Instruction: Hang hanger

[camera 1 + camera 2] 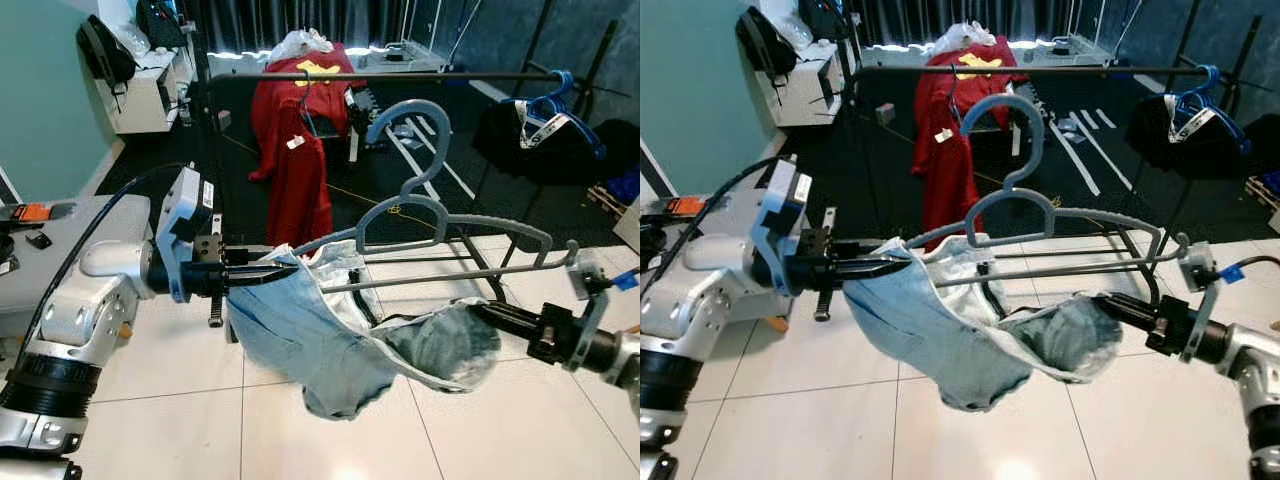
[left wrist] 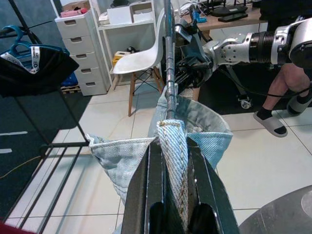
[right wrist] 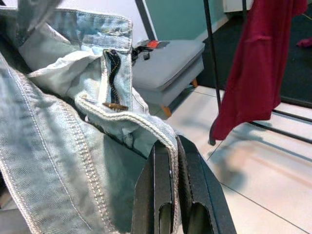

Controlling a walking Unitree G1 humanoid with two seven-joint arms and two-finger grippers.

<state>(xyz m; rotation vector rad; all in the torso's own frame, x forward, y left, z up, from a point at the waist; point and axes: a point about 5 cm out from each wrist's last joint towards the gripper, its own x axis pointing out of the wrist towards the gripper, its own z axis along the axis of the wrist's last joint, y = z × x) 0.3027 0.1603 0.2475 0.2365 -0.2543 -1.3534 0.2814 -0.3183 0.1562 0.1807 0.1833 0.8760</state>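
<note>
Left gripper [image 1: 285,270] and right gripper [image 1: 478,312] each clamp the pale denim garment [image 1: 330,335] on the grey-blue plastic hanger [image 1: 440,215]; far black rail [image 1: 400,75] not reached, hanging remains.

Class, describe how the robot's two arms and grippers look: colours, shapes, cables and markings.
Both arms are silver metal with black ribbed joints. The left gripper and right gripper each have two long black fingers on a white-and-blue bracket. A black cable loops over the left arm; blue tape marks the right.
</note>
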